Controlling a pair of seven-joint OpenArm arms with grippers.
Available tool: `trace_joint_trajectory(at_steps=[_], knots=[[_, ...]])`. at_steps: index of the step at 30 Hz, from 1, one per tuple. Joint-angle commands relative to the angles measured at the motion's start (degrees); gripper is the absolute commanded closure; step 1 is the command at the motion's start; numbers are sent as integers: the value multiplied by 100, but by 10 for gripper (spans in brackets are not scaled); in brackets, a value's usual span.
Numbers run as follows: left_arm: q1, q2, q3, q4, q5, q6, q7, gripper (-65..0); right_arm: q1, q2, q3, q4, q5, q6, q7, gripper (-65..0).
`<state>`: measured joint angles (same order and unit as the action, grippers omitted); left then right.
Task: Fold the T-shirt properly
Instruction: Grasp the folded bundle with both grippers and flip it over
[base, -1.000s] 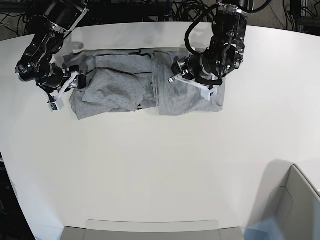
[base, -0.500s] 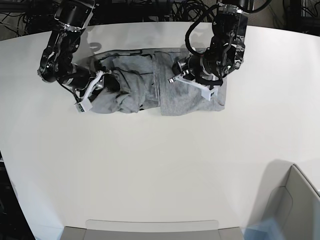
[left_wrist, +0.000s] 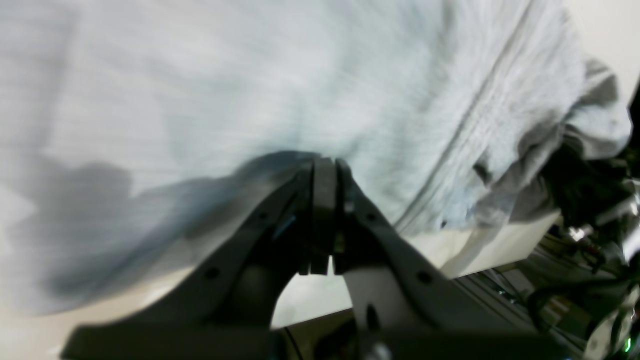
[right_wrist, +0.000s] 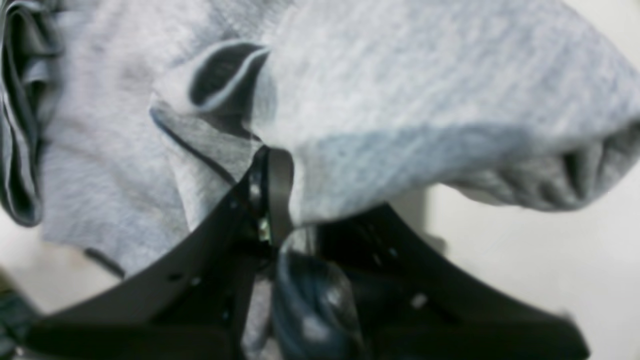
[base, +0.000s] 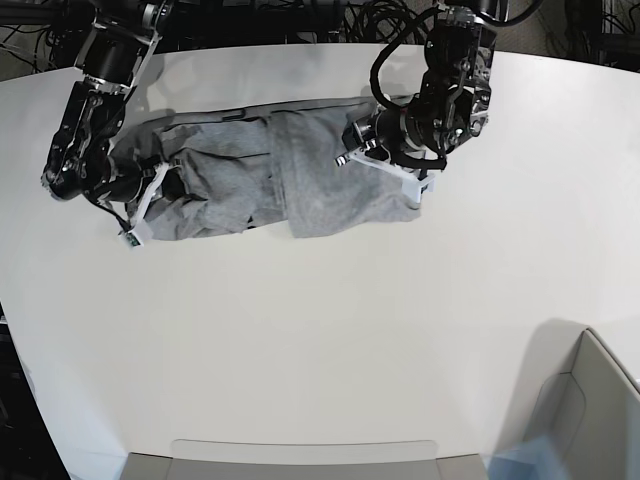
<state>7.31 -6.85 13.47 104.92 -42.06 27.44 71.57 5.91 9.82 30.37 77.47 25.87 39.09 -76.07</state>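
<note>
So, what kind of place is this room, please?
Probably a robotics lab. Two black arms, the left gripper and right gripper, work a T-shirt on a bare white table, with cable bundles behind.

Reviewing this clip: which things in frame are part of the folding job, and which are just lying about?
Part of the job:
T-shirt
right gripper, shut on the shirt
left gripper, shut

Just lying about:
grey bin at the table's near corner
cables behind the table

Robotics lab: white table (base: 330, 330), tangled cables (base: 330, 20).
</note>
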Motion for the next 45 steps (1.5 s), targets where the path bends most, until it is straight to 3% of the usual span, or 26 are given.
trace_joint_trajectory(at_steps=[1, 5, 9, 13, 19, 28, 36, 38, 42, 45], knots=[[38, 13, -16, 228, -115, 21, 65, 0, 134, 191, 27, 29, -323, 91, -239, 0], [179, 4, -42, 466, -106, 29, 65, 0, 512, 420, 27, 37, -314, 91, -239, 0], [399, -128, -183, 466, -106, 47, 65, 0, 776, 446, -35, 169, -323, 91, -239, 0], [680, -269, -622, 466, -106, 29, 74, 0, 679, 138, -466, 1180, -323, 91, -239, 0], [1111, -611, -1167, 466, -106, 21, 74, 0, -7, -275, -1582, 2481, -323, -775, -248, 0], [1181, -761, -1378, 466, -97, 21, 74, 0, -174, -556, -3068, 2930, -323, -1874, -239, 0], [1163, -761, -1334, 457, -97, 21, 74, 0, 178, -539, -4448, 2411, -332, -3615, -239, 0], [1163, -761, -1334, 457, -97, 21, 74, 0, 222, -521, -4694, 2446, -332, -3878, -239, -65], [1163, -761, -1334, 457, -88, 21, 74, 0, 196, -512, -5019, 2745, -323, -3914, -239, -257], [1172, -761, -1352, 422, -88, 21, 74, 0, 196, -512, -5441, 2991, -297, -3905, -248, -322]])
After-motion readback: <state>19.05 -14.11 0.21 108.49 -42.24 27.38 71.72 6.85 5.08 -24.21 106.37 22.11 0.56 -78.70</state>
